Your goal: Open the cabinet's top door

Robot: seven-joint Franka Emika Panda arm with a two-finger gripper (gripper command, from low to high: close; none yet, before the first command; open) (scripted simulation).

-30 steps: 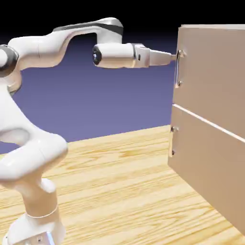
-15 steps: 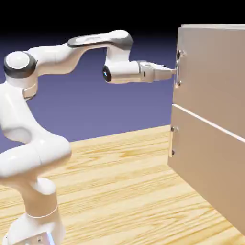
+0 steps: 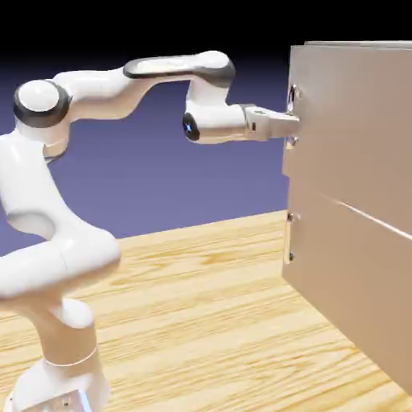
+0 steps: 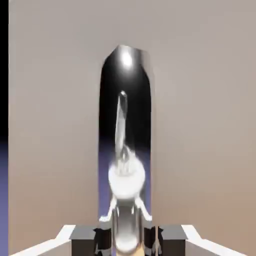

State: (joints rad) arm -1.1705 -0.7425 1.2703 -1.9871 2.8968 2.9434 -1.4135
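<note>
The beige-tan cabinet (image 3: 354,306) stands at the right of the exterior view. Its top door (image 3: 354,121) is swung slightly outward at the handle edge, which stands proud of the lower panel. My gripper (image 3: 291,123) reaches in level from the left and is shut on the top door's silver bar handle (image 3: 292,95) at about mid-height. In the hand view the shiny handle (image 4: 125,125) rises large from between my fingertips (image 4: 87,239), my gripper (image 4: 126,241) is clamped on it, and the door panel (image 4: 200,100) fills the picture behind.
The lower door (image 3: 346,273) is flush and shut, its own small handle (image 3: 289,238) below my hand. The wooden table (image 3: 201,306) stretches beneath the arm. My arm arches in from the exterior view's lower left.
My hand dropped down the handle and moved in on it, then drew back to the left. The top door's handle edge has swung out from the cabinet front.
</note>
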